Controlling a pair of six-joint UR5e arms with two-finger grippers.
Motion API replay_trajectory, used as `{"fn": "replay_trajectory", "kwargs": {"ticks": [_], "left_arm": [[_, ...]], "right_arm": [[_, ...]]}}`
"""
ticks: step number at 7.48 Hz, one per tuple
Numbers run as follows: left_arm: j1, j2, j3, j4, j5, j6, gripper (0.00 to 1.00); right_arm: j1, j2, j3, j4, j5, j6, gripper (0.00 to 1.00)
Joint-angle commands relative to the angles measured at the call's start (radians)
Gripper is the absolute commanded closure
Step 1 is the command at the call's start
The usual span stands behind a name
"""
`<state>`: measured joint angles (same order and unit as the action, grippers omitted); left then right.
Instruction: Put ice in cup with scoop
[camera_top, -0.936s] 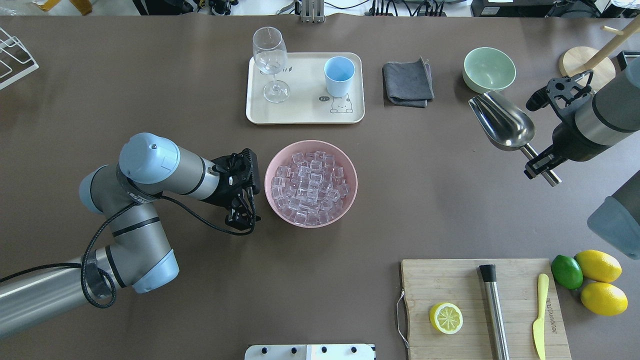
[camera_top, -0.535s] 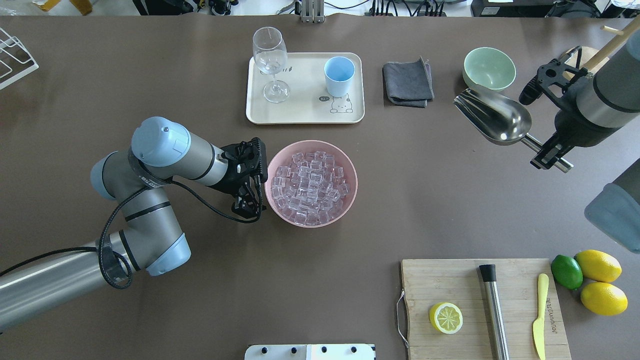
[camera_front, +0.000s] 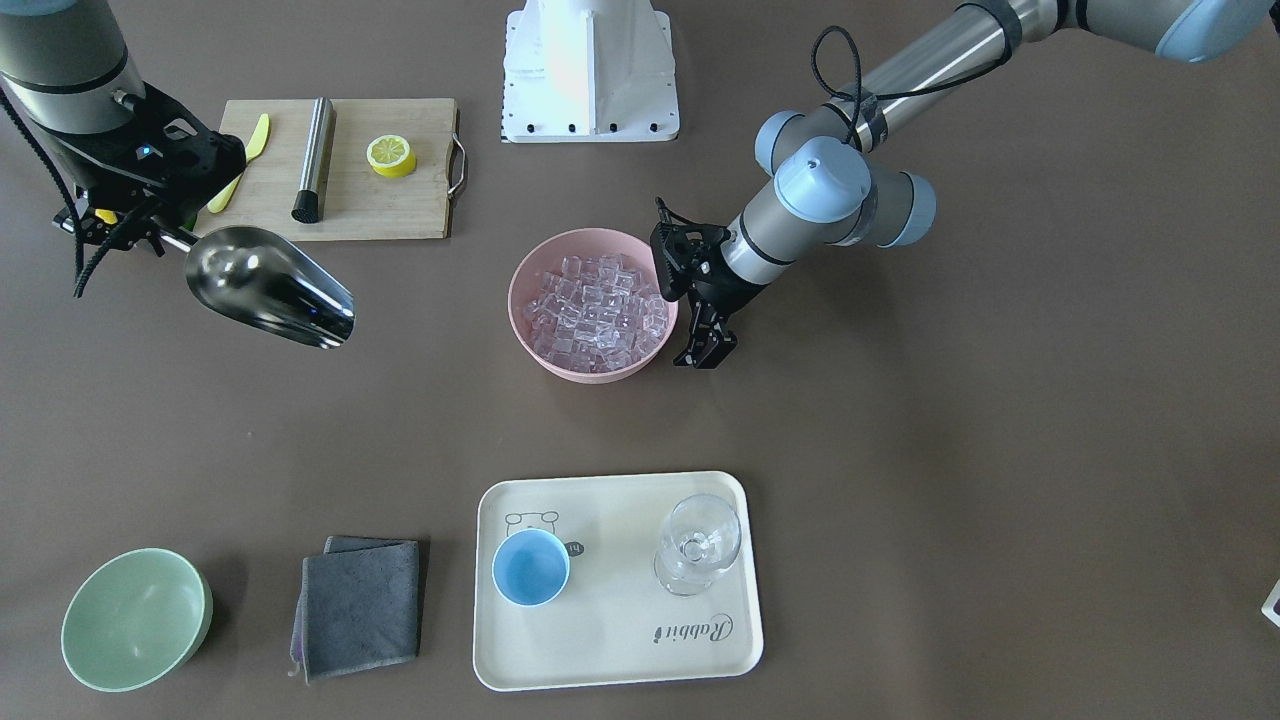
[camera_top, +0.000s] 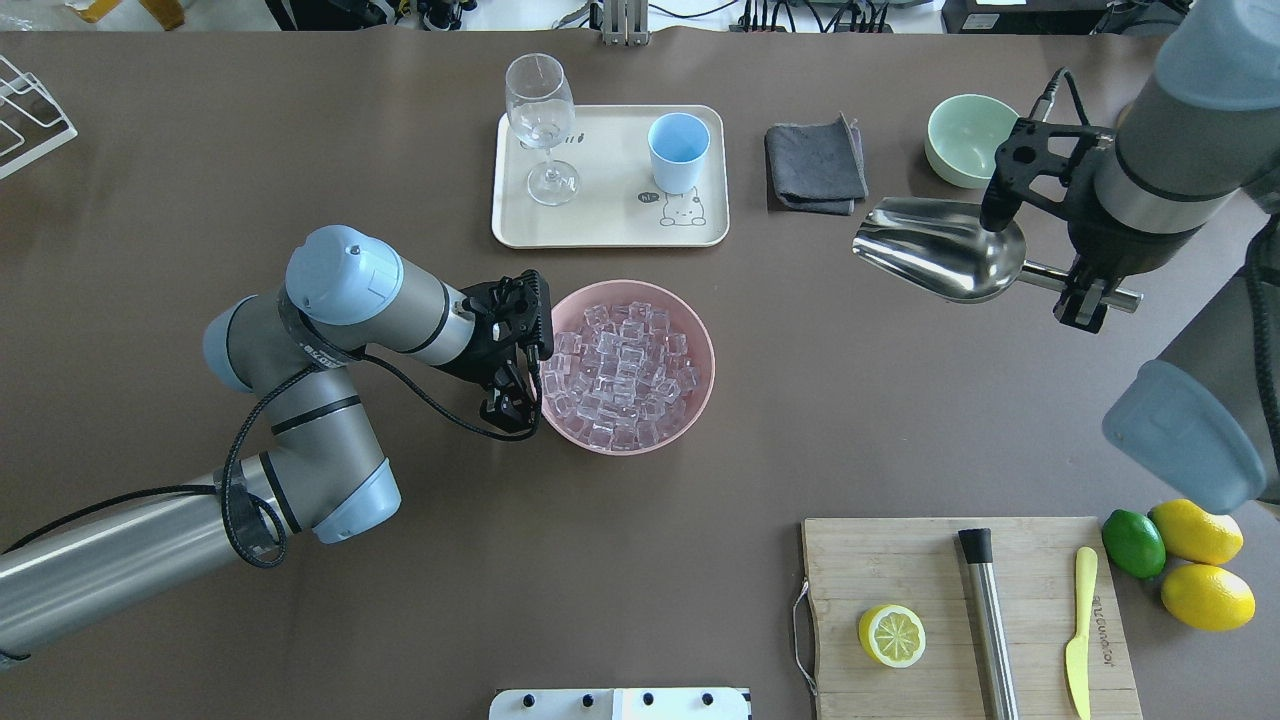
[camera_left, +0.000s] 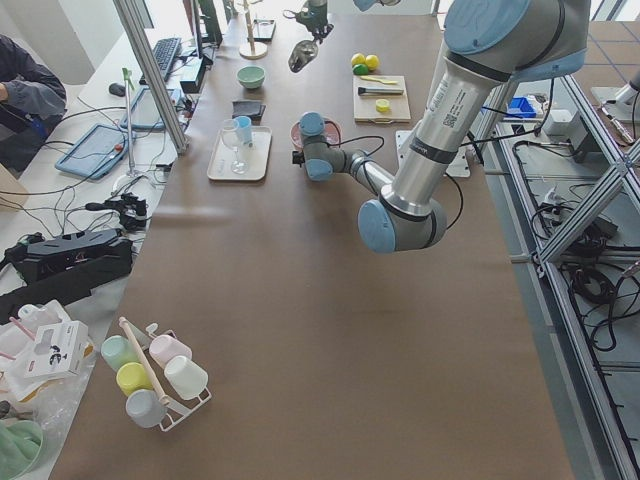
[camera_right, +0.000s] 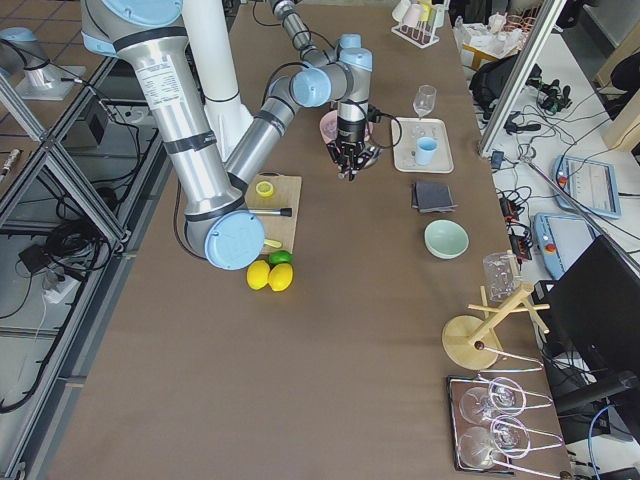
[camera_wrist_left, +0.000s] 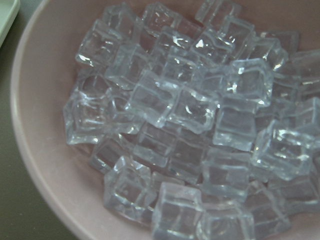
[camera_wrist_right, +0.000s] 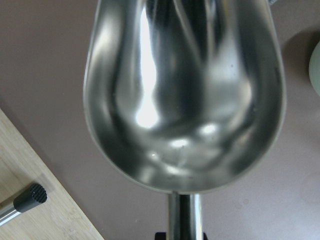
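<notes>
The ice (camera_top: 620, 375) is a heap of clear cubes in a pink bowl (camera_top: 700, 330) at the table's middle, and it fills the left wrist view (camera_wrist_left: 175, 125). The light-blue cup (camera_top: 678, 150) stands upright and empty on a cream tray (camera_top: 600, 228) behind the bowl. My right gripper (camera_top: 1085, 290) is shut on the handle of the steel scoop (camera_top: 940, 262), held empty above the table to the right of the bowl, mouth toward it. My left gripper (camera_top: 510, 408) is open and empty, right at the bowl's left rim; it also shows in the front view (camera_front: 706, 352).
A wine glass (camera_top: 540, 110) stands on the tray beside the cup. A grey cloth (camera_top: 815, 165) and a pale green bowl (camera_top: 965, 140) lie at the back right. A cutting board (camera_top: 930, 570) at the front right holds a steel cylinder (camera_top: 990, 620), a half lemon and a knife.
My right arm has lifted the scoop higher and turned its mouth toward the pink bowl. My left gripper has moved right, up to the bowl's left rim.
</notes>
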<state>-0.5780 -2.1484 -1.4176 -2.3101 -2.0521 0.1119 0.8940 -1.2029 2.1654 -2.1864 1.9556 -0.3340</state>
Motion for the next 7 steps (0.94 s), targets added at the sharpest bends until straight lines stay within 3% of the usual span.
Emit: {"fn": "replay_trajectory", "kwargs": {"ticks": [1, 3, 4, 7], "left_arm": [[-0.014, 0.027, -0.007, -0.031, -0.057, -0.001, 0.01], [-0.028, 0.056, -0.009, -0.093, -0.082, -0.003, 0.01], [-0.028, 0.076, -0.006, -0.144, -0.082, -0.009, 0.01], [-0.036, 0.107, 0.043, -0.305, -0.063, -0.011, 0.02]], "right_arm": [[-0.111, 0.092, 0.018, -0.149, -0.115, -0.116, 1.0], [-0.127, 0.223, -0.04, -0.296, -0.155, -0.23, 1.0], [-0.139, 0.367, -0.17, -0.355, -0.158, -0.265, 1.0], [-0.225, 0.557, -0.387, -0.392, -0.239, -0.269, 1.0]]}}
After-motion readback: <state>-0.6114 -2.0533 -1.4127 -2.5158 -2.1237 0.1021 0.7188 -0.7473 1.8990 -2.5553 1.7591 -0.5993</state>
